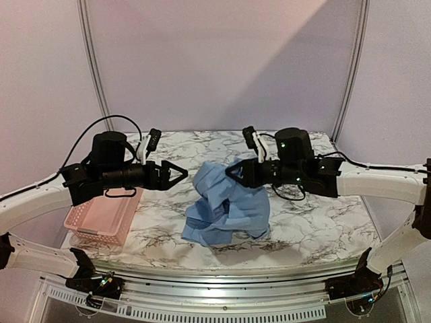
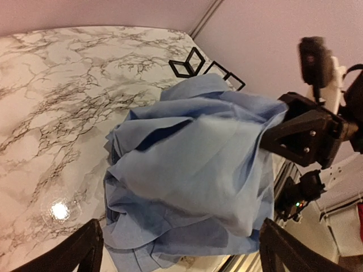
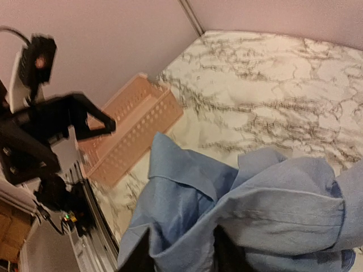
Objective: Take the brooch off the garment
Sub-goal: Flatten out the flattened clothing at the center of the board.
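Your left claw (image 1: pixel 178 173) is released: in the left wrist view its fingers (image 2: pixel 84 252) stand wide apart at the two lower corners, with nothing gripped between them. It hangs above the marble tabletop (image 1: pixel 316 208), near the left side of the garment (image 1: pixel 229 212) but apart from it. Your right claw (image 1: pixel 235 172) faces it from the other side and is grasping a bunch of the garment's light blue fabric. In the right wrist view the cloth sits between its dark fingers (image 3: pixel 228 254), and in the left wrist view the shirt hangs from that claw in a rumpled drape. The garment is at the middle of the tabletop, its upper part lifted to the right claw and its lower folds resting on the marble toward the near edge. A folded collar edge (image 3: pixel 187 170) shows on the side facing the left arm. A pink basket (image 1: pixel 101 219) sits at the left edge of the tabletop, well apart from the garment.
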Robot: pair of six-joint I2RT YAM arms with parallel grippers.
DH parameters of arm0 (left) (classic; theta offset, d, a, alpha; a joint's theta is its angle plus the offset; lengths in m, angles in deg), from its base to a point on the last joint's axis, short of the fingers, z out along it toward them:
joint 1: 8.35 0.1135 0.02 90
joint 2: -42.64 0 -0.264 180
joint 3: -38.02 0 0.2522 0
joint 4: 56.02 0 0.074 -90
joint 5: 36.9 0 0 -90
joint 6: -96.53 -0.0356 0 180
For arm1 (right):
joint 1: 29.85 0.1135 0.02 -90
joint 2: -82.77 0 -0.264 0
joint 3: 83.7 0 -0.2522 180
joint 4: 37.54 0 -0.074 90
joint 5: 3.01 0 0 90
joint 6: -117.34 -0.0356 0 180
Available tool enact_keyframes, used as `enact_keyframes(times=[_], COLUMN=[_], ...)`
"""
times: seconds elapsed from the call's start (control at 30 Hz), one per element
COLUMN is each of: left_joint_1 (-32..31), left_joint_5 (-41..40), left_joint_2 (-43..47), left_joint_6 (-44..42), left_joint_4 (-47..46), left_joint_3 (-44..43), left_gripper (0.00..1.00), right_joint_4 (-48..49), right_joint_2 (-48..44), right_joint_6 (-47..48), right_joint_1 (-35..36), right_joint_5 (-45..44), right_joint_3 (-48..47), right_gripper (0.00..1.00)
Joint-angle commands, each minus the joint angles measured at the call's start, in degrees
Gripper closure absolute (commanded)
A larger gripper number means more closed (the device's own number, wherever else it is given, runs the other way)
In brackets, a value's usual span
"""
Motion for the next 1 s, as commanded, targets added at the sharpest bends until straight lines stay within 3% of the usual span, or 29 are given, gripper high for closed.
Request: enact_keyframes(times=[0.0,0.27,0.33,0.47,0.6,0.83,0.97], left_joint_1=[-0.7,-6.7,-7.8,-9.7,-12.4,-15.1,-15.6], left_joint_5=[2.5,-1.6,-2.9,-4.2,-9.4,-18.0,-17.2], left_joint_2=[-1.6,-6.4,-7.4,-9.5,-10.4,-8.4,-11.6], left_joint_6=[2.4,4.0,4.5,5.1,1.8,-4.5,-6.1], left_joint_4=[-7.5,-8.8,-8.9,-12.3,-8.3,-2.5,-0.9], left_joint_3=[3.0,4.9,4.7,3.6,0.7,-4.8,-9.8], left_gripper=[0.01,0.00,0.01,0.00,0.00,0.01,0.00], right_joint_4=[-2.5,-9.7,-11.6,-14.1,-12.6,-9.2,-5.8], right_joint_2=[1.4,-7.5,-9.6,-10.5,-10.7,-14.1,-16.1], right_joint_6=[-4.1,-4.6,-5.3,-7.1,-9.0,-11.8,-13.5], right_joint_1=[3.7,4.1,3.7,1.6,-0.2,-1.9,-1.7], right_joint_5=[1.0,-17.6,-21.9,-23.3,-21.0,-11.7,-4.2], right_joint_3=[0.7,2.2,2.5,3.2,6.6,15.0,19.9], right_gripper=[0.53,0.07,0.01,0.01,0.01,0.01,0.10])
